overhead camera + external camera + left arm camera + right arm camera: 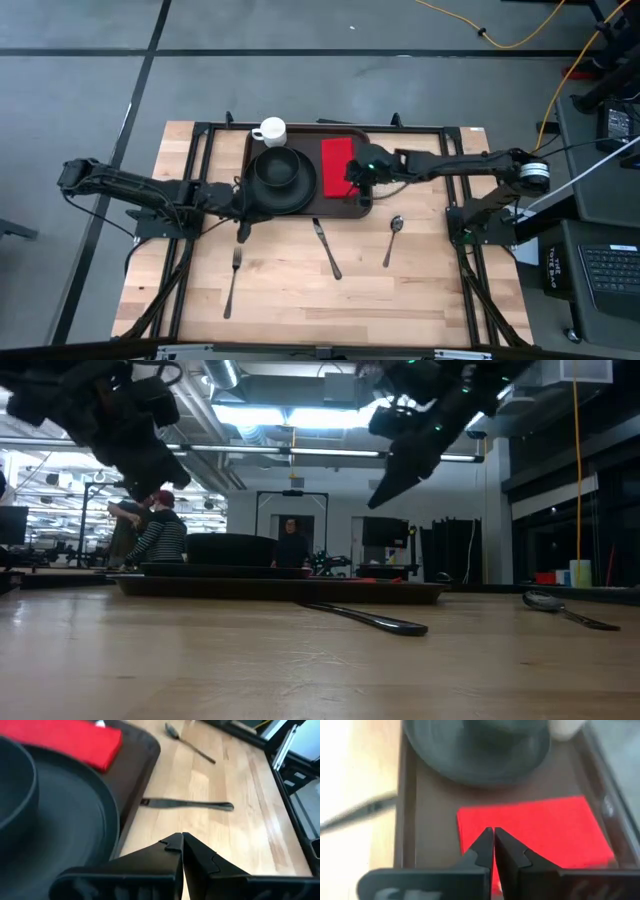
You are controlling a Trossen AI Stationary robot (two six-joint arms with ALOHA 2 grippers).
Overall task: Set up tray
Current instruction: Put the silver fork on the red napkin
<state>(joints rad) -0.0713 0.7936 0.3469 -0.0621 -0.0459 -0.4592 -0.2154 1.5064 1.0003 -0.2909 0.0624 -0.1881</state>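
The dark brown tray (303, 140) lies at the table's far middle. On it rest a black plate (262, 195) carrying a black bowl (278, 170), a white cup (270, 131) and a flat red napkin (337, 160). My right gripper (493, 832) hovers shut above the napkin's near part (540, 830), well clear of the tray in the low view (385, 490). My left gripper (181, 840) is shut and raised off the table by the tray's near left corner (243, 208), beside the plate (75, 820).
On the bare wood nearer than the tray lie a fork (232, 280), a knife (327, 250) and a spoon (393, 238). A black metal frame runs along the table's sides. People stand in the room beyond the table.
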